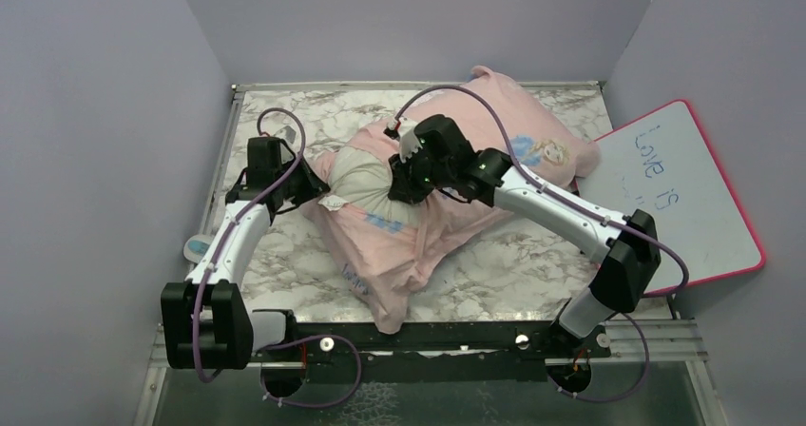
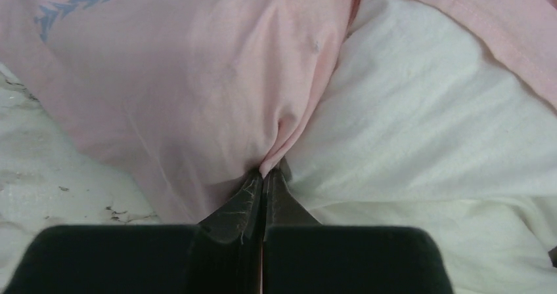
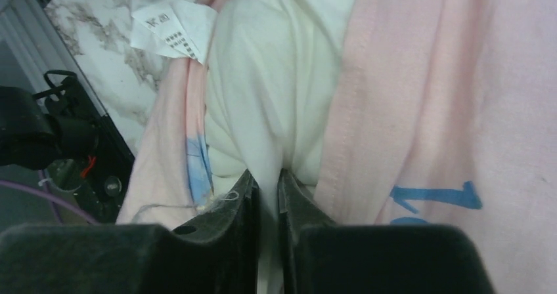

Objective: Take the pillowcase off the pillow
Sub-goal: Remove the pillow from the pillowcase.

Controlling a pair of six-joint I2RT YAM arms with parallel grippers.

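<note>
Checking top view: pillow (image 1: 366, 183) lies centre-left on counter (image 1: 532, 264), its white end bulging out of the mouth of the pillowcase (image 1: 532, 126). The case covers the rest, runs to the far right corner, and a loose flap trails toward the near edge. Left jaws sit at the left of the exposed end, right jaws on top of it. Whiteboard (image 1: 684, 188) is at right, apart.

Left wrist: left jaws are together, clamped on a pinch of pink pillowcase (image 2: 197, 97) at its edge, touching the white pillow (image 2: 427, 143).

Right wrist: right jaws are nearly together, the narrow gap filled w/ a fold of white pillow (image 3: 263, 77). Pink hem of pillowcase (image 3: 368, 110) is just beside, at right. Care tag (image 3: 174, 28) shows at top left.

Handling (est.): both items are light, soft and limp. The case is thin, prob. bunches and drags on the filling. The pillow squashes, so a pinch catches the shell only and may slip. Best holds: case at the mouth hem, pillow at the bare end, then pull apart lengthwise.
</note>
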